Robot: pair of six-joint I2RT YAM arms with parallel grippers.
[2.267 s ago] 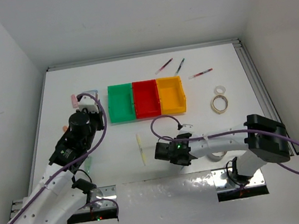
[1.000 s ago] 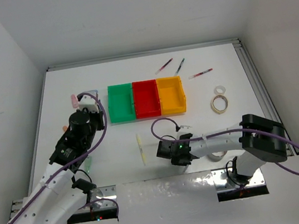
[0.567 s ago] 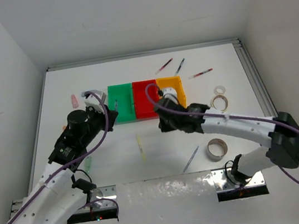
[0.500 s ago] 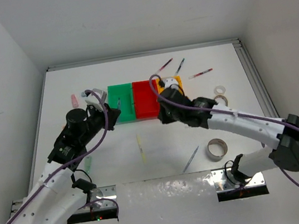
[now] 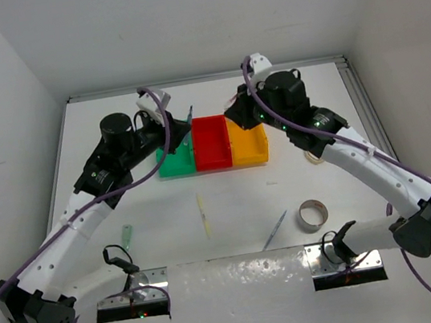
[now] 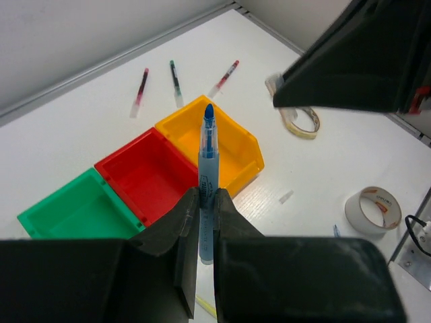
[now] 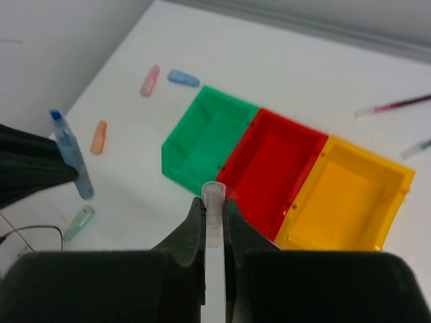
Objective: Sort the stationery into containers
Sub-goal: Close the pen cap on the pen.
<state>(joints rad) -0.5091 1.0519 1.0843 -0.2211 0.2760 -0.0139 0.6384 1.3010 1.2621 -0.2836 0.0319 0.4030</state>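
Observation:
The containers stand joined in a row: green (image 5: 171, 158), red (image 5: 210, 143) and yellow-orange (image 5: 247, 142). My left gripper (image 5: 186, 125) hangs above the green and red bins, shut on an upright blue pen (image 6: 207, 168). Facing it over the yellow-orange bin, my right gripper (image 5: 235, 116) is shut on a small clear cap (image 7: 213, 208). All three bins look empty in the right wrist view. Loose on the table lie a pale yellow pen (image 5: 203, 214), a thin blue pen (image 5: 275, 229) and a green eraser piece (image 5: 127, 236).
Three pens (image 6: 174, 73) lie behind the bins. A beige tape roll (image 5: 313, 213) sits front right, and tape rings (image 6: 300, 121) lie right of the bins. Pink (image 7: 149, 79), blue (image 7: 183, 78) and orange (image 7: 99, 136) eraser pieces lie left of the green bin.
The right arm has lifted from the table's front half and swung back over the bins; the left, already raised, has moved up and right over them. The left carries the blue pen and the right carries the clear cap.

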